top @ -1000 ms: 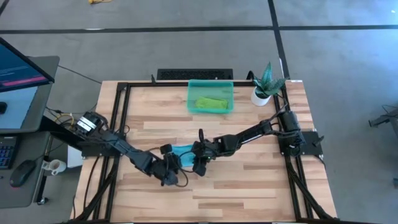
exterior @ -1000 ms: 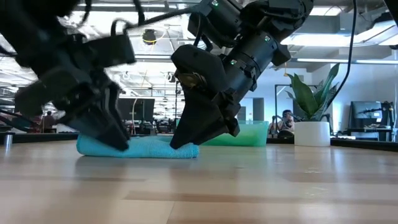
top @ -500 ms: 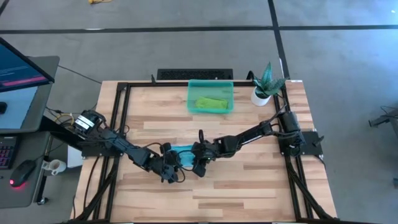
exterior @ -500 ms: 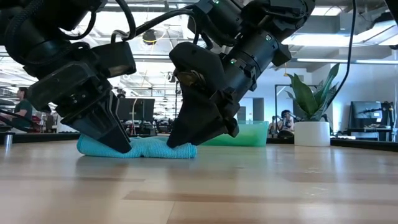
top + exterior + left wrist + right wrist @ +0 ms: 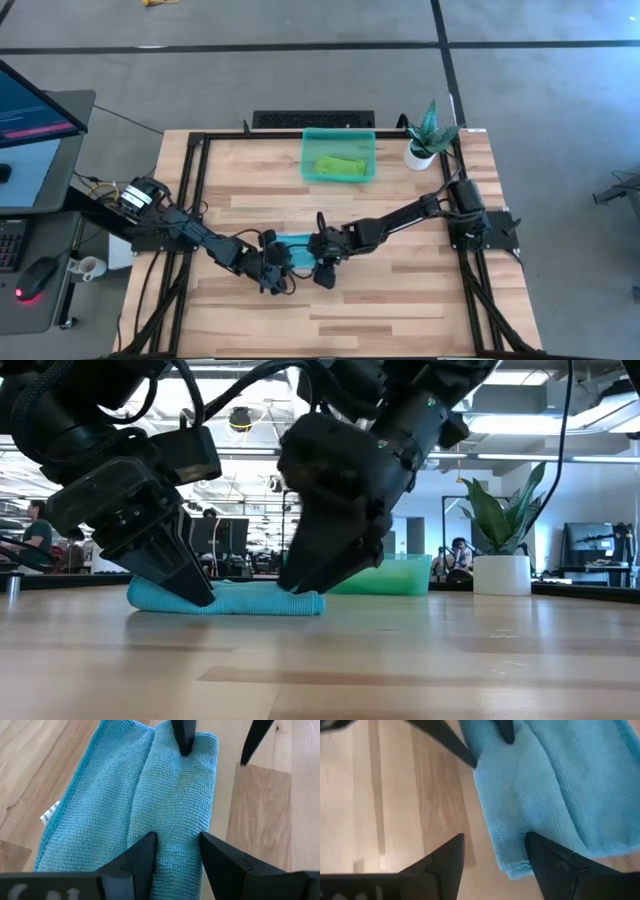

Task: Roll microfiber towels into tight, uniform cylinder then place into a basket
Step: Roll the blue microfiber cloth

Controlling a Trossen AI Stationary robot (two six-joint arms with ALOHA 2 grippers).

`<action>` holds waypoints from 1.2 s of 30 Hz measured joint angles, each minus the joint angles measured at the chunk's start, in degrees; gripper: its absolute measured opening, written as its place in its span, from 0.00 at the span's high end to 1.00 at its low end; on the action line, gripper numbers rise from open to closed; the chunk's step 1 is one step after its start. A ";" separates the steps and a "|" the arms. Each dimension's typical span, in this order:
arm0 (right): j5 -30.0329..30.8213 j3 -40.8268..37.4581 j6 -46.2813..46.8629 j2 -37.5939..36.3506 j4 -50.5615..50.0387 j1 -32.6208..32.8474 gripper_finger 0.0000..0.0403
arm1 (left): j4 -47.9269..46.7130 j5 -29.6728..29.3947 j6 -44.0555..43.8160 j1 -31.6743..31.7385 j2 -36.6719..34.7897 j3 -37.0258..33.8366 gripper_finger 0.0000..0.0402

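The light turquoise blue towel [image 5: 296, 246] lies partly rolled on the wood in the middle of the table, lengthwise from left to right. Its rolled part [image 5: 175, 795] is on the near side and its flat part, with a white tag [image 5: 50, 811], is on the far side. My left gripper [image 5: 176, 840] is at its left end, shut on the roll. My right gripper [image 5: 495, 840] stands open at the right end [image 5: 310, 603]. The lime green towel [image 5: 340, 165] lies rolled inside the teal basket [image 5: 310, 140] at the far edge. My left gripper pinches the towel's rolled part at its left end [image 5: 176, 851] between its two fingers. It slants down from the table's left, with its fingers across the roll. The towel lies flat on the table. My right gripper touches the towel's right end [image 5: 192, 755] with one fingertip [image 5: 183, 742], slanting down from the right. Its other finger [image 5: 252, 745] stands over bare wood on the near side.
A white pot with a green plant [image 5: 425, 140] stands at the far right, beside the basket. A black frame [image 5: 195, 170] runs around the tabletop. There is bare wood on the near half [image 5: 380, 310]. A desk with a monitor [image 5: 30, 130] stands off the table's left.
My right gripper has opened at the towel's right end and risen slightly. The bump in the middle of the towel has flattened, and its right end now reaches a little farther right. My left gripper first sank onto the left end, then kept its place.
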 joint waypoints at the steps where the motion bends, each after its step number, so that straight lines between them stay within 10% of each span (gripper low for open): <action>1: 0.28 -0.08 -0.77 -0.81 -0.92 0.06 0.41 | 0.05 0.08 0.01 0.00 0.00 -0.01 0.63; 25: 29.30 -0.02 -19.70 -10.94 -11.00 16.62 0.43 | 0.38 0.14 -0.15 0.00 0.00 -0.13 0.63; 36: 30.17 0.08 -27.31 -10.33 -7.97 16.02 0.43 | 0.50 0.14 -0.15 0.00 0.00 -0.15 0.63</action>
